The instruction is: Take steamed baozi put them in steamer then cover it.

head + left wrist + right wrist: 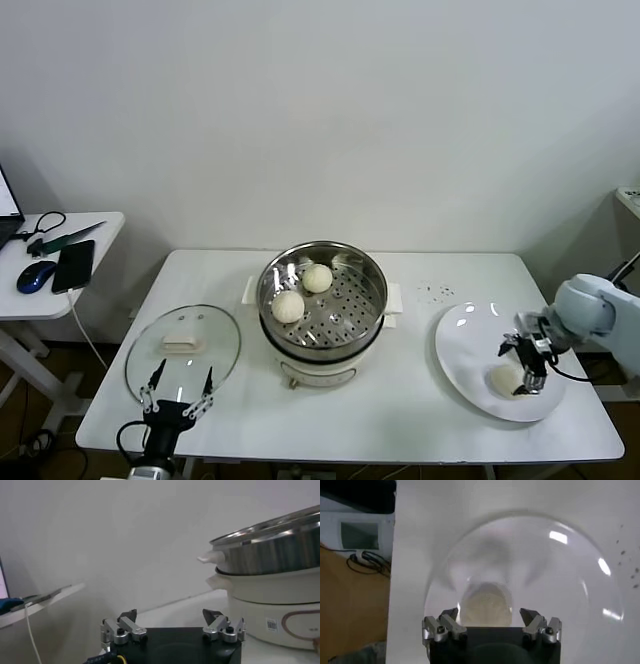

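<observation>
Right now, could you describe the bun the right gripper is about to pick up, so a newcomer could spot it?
Find the white plate at the table's right end, beside the steamer. The bun lies on it, under the open right gripper. It is the plate's only bun; two others already sit inside the steamer.

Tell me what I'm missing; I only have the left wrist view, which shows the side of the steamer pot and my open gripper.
Observer: Two cream-white round dough buns already sit in the shiny perforated steel steamer basket.
Operator: Report the right arm.
Observer: The right gripper is open over the large flat white plate, its fingers either side of one bun, not closed on it.
Operator: Locate the lid.
Observer: The round glass lid with white handle lies flat on the white table, on the steamer's left, just ahead of your left gripper.
</observation>
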Controlling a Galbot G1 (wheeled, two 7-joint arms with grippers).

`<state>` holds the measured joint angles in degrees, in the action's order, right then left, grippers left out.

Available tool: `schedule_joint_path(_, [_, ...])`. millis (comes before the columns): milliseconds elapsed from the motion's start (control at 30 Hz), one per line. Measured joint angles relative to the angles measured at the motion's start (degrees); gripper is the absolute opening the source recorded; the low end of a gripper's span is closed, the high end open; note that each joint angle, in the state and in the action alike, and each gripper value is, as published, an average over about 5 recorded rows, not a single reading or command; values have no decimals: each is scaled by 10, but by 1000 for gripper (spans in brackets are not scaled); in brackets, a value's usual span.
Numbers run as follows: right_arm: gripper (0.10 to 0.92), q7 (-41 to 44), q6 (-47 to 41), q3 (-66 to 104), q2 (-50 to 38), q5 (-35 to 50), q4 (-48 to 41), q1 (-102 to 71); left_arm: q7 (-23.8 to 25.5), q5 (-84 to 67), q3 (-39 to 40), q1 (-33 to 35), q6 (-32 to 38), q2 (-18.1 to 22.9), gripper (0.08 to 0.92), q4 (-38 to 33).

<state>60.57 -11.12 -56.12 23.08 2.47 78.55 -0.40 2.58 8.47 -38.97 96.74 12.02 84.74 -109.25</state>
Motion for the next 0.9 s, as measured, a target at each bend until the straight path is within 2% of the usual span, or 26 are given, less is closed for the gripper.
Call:
schedule_joint_path(567, [821, 0, 4, 26, 26, -23, -32, -31, 0, 3, 0, 3, 1, 0, 823, 1])
schedule_joint_path(900, [714, 4, 7, 27, 26, -24, -33, -29, 0, 4, 0, 3, 1, 1, 823, 1])
